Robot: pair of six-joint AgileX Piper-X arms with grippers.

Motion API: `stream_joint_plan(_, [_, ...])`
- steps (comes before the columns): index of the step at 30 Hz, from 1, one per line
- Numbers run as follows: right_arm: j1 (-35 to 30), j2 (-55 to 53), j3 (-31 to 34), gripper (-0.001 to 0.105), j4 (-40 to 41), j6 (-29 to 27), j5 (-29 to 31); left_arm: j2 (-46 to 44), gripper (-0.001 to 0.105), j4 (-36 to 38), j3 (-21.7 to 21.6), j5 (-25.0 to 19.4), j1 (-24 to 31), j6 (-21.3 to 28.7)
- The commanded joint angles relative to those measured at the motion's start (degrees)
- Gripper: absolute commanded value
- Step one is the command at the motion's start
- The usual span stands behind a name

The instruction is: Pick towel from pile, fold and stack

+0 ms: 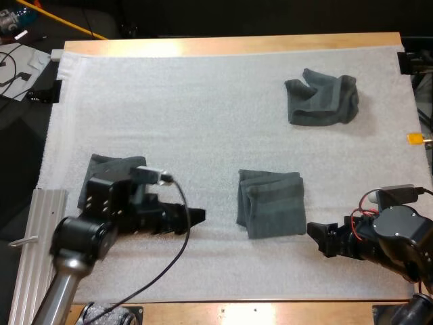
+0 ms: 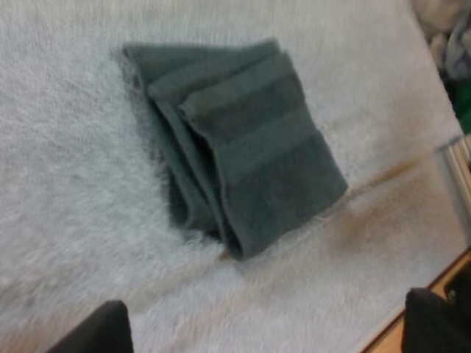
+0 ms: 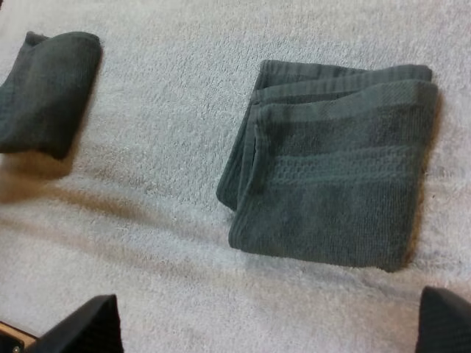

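High view: a folded towel (image 1: 270, 203) lies toward the near side of the mat (image 1: 203, 101), between the left gripper (image 1: 196, 217) on its left and the right gripper (image 1: 318, 240) just to its right, and neither gripper touches it. A crumpled towel (image 1: 322, 99) sits at the far right, and a third towel (image 1: 101, 169) lies at the left, partly under the left arm. In each wrist view that arm's fingers stand spread apart, clear of the folded towel and pinching nothing.
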Motion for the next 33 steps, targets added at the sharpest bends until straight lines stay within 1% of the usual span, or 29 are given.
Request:
stream_joint_plan(1, [0.03, -0.27, -0.54, 0.077, 1.03, -0.44, 0.78, 4.93, 0.071, -5.65, -0.31, 0.75, -2.9, -2.62])
stream_joint_plan(2, [-0.1, -0.46, -0.5, 0.076, 0.94, -0.33, 0.66, 8.11, 0.071, -8.71, -0.28, 0.87, -4.8, -4.08])
stream_joint_plan(4, [-0.18, -0.46, -0.61, 0.076, 1.18, -0.26, 0.59, 11.73, 0.072, -11.91, -0.4, 0.78, -6.84, -5.74])
stream_joint_plan(10, [-0.13, -0.71, -0.55, 0.076, 1.26, -0.51, 0.45, 21.4, 0.071, -21.99, -0.46, 0.36, -11.83, -11.4])
stream_joint_plan(11, [-0.17, -0.57, -0.58, 0.076, 1.36, -0.38, 0.4, 24.56, 0.072, -24.82, -0.37, 0.2, -13.1, -13.21])
stream_joint_plan(13, [-0.08, -0.23, -0.43, 0.077, 0.56, -0.27, 0.83, 23.33, 0.072, -23.18, -0.2, 0.11, -12.3, -11.62])
stream_joint_plan(18, [0.01, -0.08, -0.47, 0.077, 0.67, -0.07, 0.98, 32.8, 0.072, -30.57, -0.24, -0.29, -13.36, -14.81])
stream_joint_plan(22, [0.08, -0.02, -0.53, 0.077, 0.73, 0.04, 1.01, 38.0, 0.071, -33.49, -0.35, 0.1, -12.9, -15.84])
stream_joint_plan(27, [0.07, -0.03, -0.49, 0.077, 0.94, 0.23, 1.17, 42.81, 0.071, -34.87, -0.92, 1.2, -12.77, -15.97])
stream_joint_plan(33, [0.09, -0.03, -0.51, 0.077, 0.98, 0.45, 1.21, 45.68, 0.071, -35.26, -1.56, 2.79, -12.71, -16.75])
